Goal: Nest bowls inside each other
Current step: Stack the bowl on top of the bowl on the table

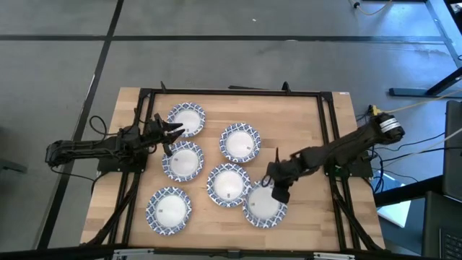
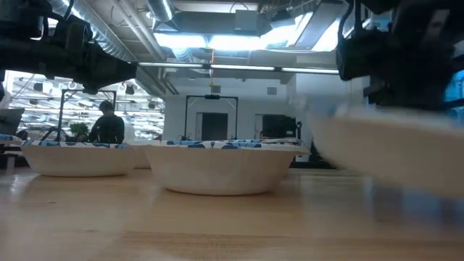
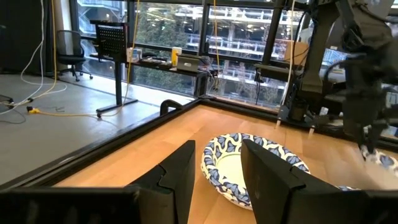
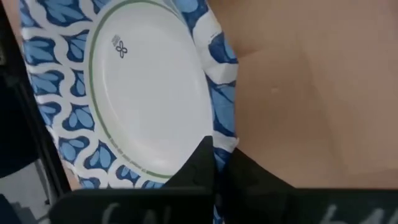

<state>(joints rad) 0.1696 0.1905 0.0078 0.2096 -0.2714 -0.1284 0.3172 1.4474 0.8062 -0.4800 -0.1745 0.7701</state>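
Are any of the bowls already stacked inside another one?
No: from above, five bowls lie singly on the table and the right gripper holds the sixth above it, none nested yet.

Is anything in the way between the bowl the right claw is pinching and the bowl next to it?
Nothing visible. The right gripper is shut on the rim of the near-right bowl, which touches or slightly overlaps its neighbour, the middle bowl. Only bare table surrounds them. The left gripper waits by the far-left bowl.
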